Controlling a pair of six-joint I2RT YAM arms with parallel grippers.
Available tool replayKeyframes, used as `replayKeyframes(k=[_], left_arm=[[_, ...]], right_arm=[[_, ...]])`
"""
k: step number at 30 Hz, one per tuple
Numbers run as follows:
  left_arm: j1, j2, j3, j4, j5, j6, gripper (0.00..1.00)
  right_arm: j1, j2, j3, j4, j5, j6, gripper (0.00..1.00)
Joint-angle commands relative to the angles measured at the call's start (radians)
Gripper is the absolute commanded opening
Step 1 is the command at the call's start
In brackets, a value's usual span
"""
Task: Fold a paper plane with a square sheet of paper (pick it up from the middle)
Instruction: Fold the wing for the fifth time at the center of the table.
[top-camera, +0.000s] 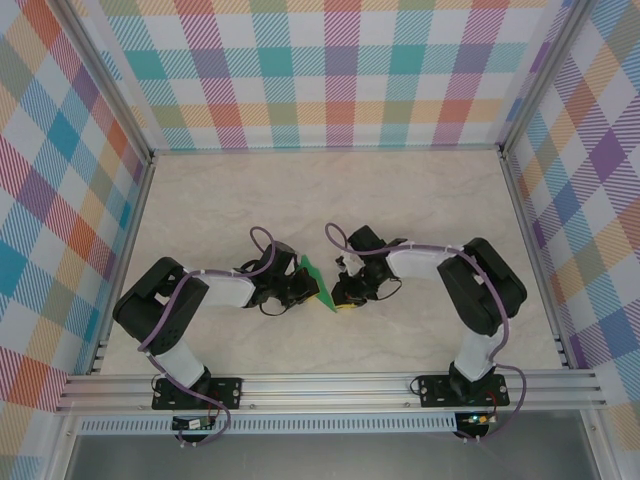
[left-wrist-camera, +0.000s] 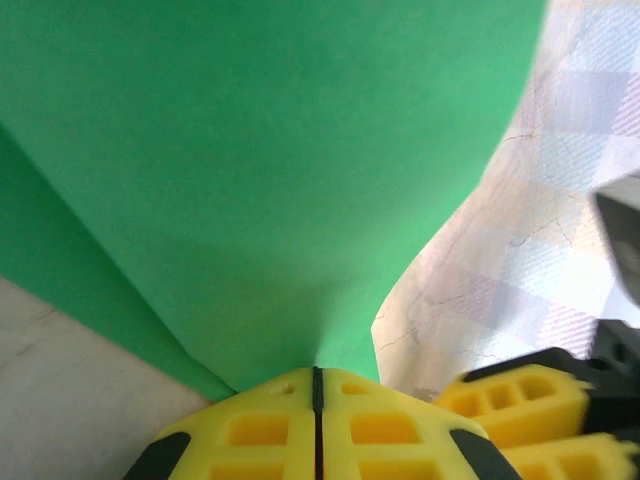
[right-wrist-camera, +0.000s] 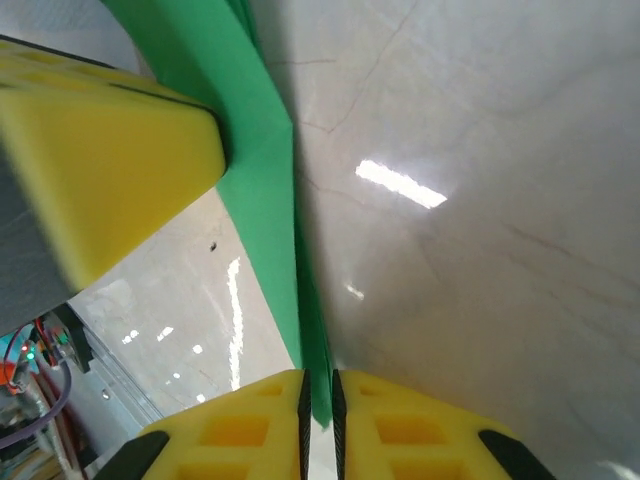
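The green sheet of paper (top-camera: 315, 278) is held off the table between both arms at the middle, folded along a crease. In the left wrist view the paper (left-wrist-camera: 250, 150) fans out wide from my left gripper (left-wrist-camera: 318, 375), whose yellow jaws are shut on its lower tip. In the right wrist view the paper (right-wrist-camera: 265, 170) runs as a narrow folded strip down into my right gripper (right-wrist-camera: 318, 385), whose jaws stand a slim gap apart with the folded edge filling it. The left gripper (top-camera: 300, 288) and right gripper (top-camera: 345, 295) nearly touch. The paper's full outline is hidden.
The pale marble table (top-camera: 330, 190) lies under both arms, with checked walls (top-camera: 330, 70) on three sides. An aluminium rail (top-camera: 330, 385) runs along the near edge. A yellow finger (right-wrist-camera: 100, 170) of the left gripper sits close to the right wrist camera.
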Motion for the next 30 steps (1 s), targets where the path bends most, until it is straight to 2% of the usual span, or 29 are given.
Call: replayKeyframes(k=[1, 6, 10, 15, 30], left_arm=[[-0.007, 0.012, -0.004, -0.086, -0.050, 0.014, 0.07], [-0.007, 0.012, -0.003, -0.087, -0.051, 0.017, 0.07], [-0.007, 0.011, -0.002, -0.090, -0.053, 0.015, 0.07], [-0.007, 0.011, -0.001, -0.091, -0.056, 0.012, 0.07], [-0.007, 0.031, 0.020, -0.149, -0.077, 0.013, 0.06]], right_arm=[[0.004, -0.086, 0.012, -0.052, 0.108, 0.003, 0.18], [0.022, -0.081, 0.036, -0.032, 0.083, 0.005, 0.17], [0.042, -0.020, 0.068, -0.008, 0.013, 0.010, 0.10], [0.064, 0.028, 0.097, 0.007, -0.022, 0.011, 0.06], [0.075, 0.105, 0.085, -0.070, 0.055, -0.016, 0.03]])
